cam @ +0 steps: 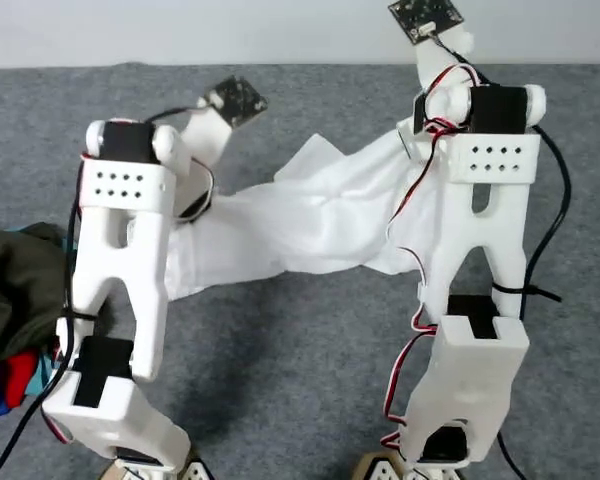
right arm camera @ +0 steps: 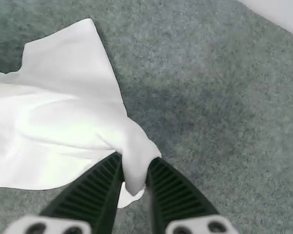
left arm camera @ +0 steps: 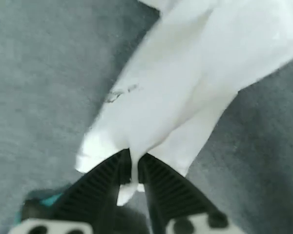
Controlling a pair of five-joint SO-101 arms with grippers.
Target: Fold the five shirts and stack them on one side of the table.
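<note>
A white shirt [cam: 320, 215] is stretched across the grey table between the two arms. My left gripper [left arm camera: 133, 168] is shut on one end of the white shirt [left arm camera: 185, 92], pinching a fold of cloth between its black fingers. My right gripper [right arm camera: 135, 168] is shut on the other end of the white shirt [right arm camera: 58, 117], with a bunch of fabric squeezed between its fingers. In the high view the left arm [cam: 125, 200] stands at the shirt's left end and the right arm [cam: 485, 160] at its right end.
A pile of other shirts [cam: 15, 300], dark olive on top with red, blue and teal beneath, lies at the table's left edge. Grey carpet-like surface [cam: 300, 360] lies bare between the arms' bases. A pale wall runs along the far side.
</note>
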